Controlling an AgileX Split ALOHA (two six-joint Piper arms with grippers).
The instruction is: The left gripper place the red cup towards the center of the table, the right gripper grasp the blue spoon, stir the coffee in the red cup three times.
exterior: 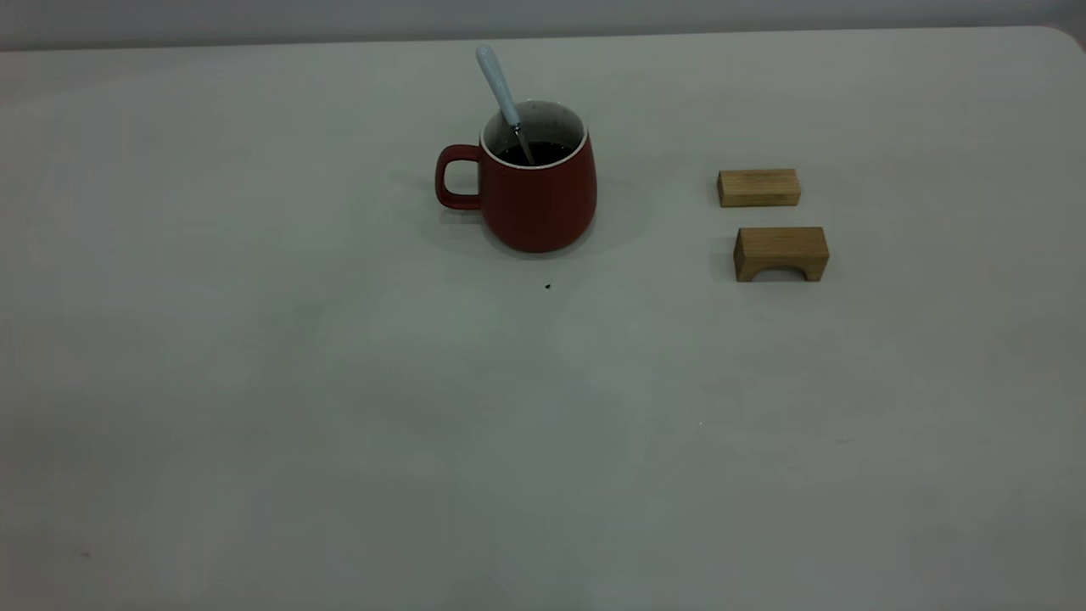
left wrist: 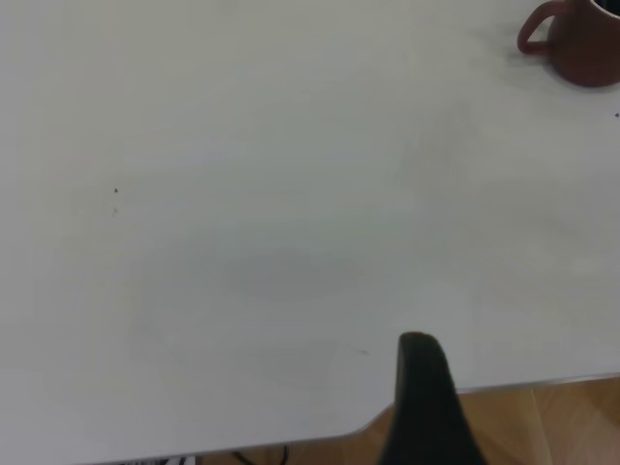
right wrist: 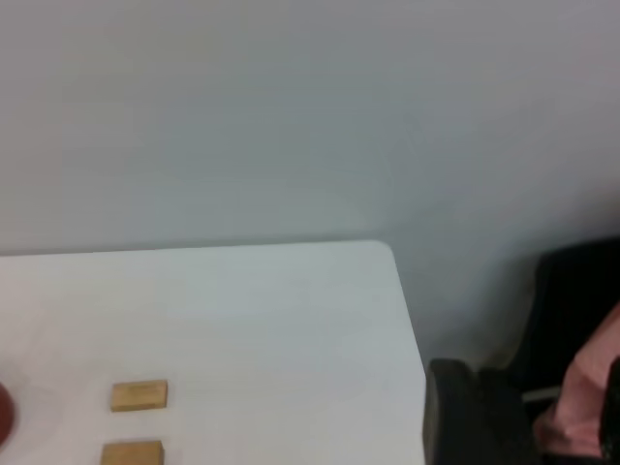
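Left hand (left wrist: 426, 407) hangs back at the tabletop (exterior: 254, 407) edge, one finger in view, wide open; right hand (right wrist: 470, 417) is parked off the far corner, about half open, neither touching anything. Red cup (exterior: 536, 191) stands upright near centre w/ coffee (exterior: 536, 154) inside, blue spoon (exterior: 501, 89) leaning on the rim, two wooden blocks (exterior: 758, 187) close together. Cup prob. heavy, rigid, glazed-slick & breakable, so take the loop handle; spoon light & stiff, pinch the pale handle high.

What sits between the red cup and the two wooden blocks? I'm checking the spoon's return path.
Nothing: the exterior view shows bare table between the red cup and the wooden blocks.
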